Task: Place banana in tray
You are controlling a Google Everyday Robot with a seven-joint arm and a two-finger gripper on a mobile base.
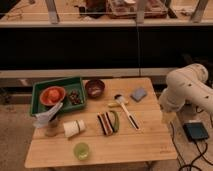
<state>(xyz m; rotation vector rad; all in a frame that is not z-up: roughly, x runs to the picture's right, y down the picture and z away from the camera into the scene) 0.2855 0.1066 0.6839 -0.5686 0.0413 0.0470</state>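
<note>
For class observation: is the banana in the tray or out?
Out: the banana lies on the table by the brush, outside the tray; gripper hangs beside the table.
</note>
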